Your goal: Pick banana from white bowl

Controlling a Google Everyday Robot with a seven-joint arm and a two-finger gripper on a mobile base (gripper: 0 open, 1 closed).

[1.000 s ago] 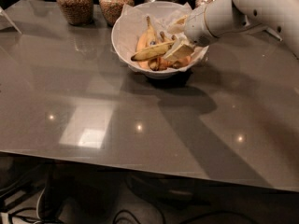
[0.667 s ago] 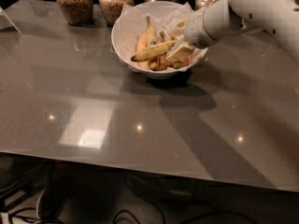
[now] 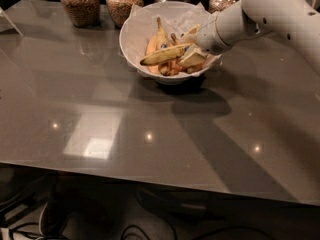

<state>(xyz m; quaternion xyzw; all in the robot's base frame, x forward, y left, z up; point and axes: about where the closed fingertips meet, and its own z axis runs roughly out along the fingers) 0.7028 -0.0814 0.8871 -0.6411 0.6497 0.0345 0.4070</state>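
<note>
**Still at the bowl: gripper against the banana's end, not yet pinching**

Broadly, a glossy grey table [image 3: 100, 109] fills most of the view, mirroring a few ceiling lights. A thick white robot arm [image 3: 270, 9] comes in from the upper right and slants down and leftward toward the far middle of the table.

A large round white bowl with a wide rim [image 3: 131, 39] stands there, lined with crumpled white paper [image 3: 187, 16]. Behind it along the table's far edge are rounded glass jars of brown filling, one [image 3: 80, 4] at the left and another [image 3: 124, 1] just beside the bowl's rim.

Inside the bowl, a long slim yellow banana with brown speckles [image 3: 162, 55] lies almost level across the top of the other fruit. Its dark tip points left and its right end is slightly higher. Shorter, more orange bananas [image 3: 159, 34] stand steeper behind it.

The pale gripper [image 3: 192, 56] sits low inside the bowl's right half, touching the long banana's right end. It is still partly spread and closing, not yet pinching the fruit.

Compared with a second ago, arm and gripper have shifted slightly, the gripper lower; banana and bowl show no visible shift.
</note>
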